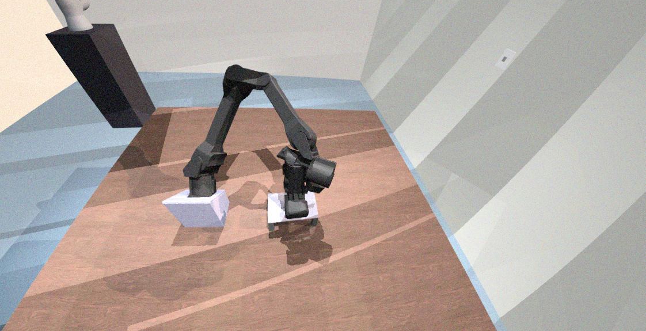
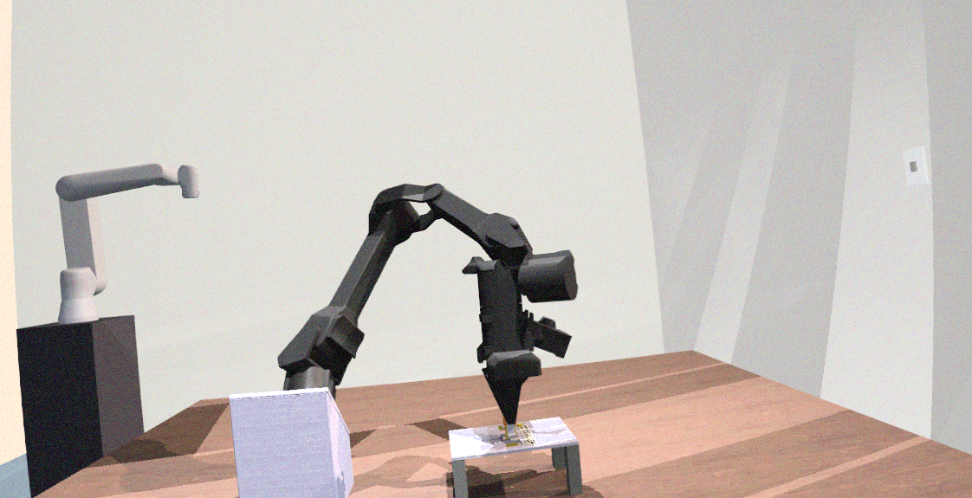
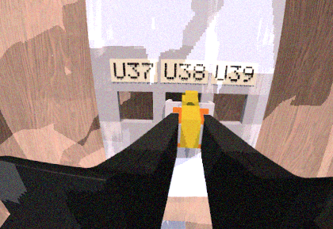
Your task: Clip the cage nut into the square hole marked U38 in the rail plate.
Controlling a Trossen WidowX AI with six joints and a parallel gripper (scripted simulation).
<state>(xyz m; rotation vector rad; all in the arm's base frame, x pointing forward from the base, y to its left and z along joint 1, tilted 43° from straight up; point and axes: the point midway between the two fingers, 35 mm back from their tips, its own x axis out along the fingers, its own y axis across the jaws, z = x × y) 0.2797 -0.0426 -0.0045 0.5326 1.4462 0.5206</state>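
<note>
The rail plate (image 1: pixel 276 209) (image 2: pixel 559 430) (image 3: pixel 131 22) is a white table-like plate on dark legs. In the wrist view, the label U38 (image 3: pixel 185 72) stands between U37 and U39. My gripper (image 2: pixel 510 422) (image 3: pixel 189 122) points down over the plate, shut on the cage nut (image 3: pixel 190 127), a yellow body with orange wings squeezed between the fingertips and a pale flange behind. The nut overlaps the U38 hole (image 3: pixel 171 96), whose dark far edge shows. Whether the wings are inside the hole is hidden. In the top view the fingertips and nut are hidden.
The U37 hole (image 3: pixel 135 106) and U39 hole (image 3: pixel 230 107) flank the nut, open. The arm's base stands on a white block (image 1: pixel 196 214) (image 2: pixel 281 447) left of the plate. A pale second arm stands on a dark pedestal (image 1: pixel 97 71) (image 2: pixel 57 378) at the back left.
</note>
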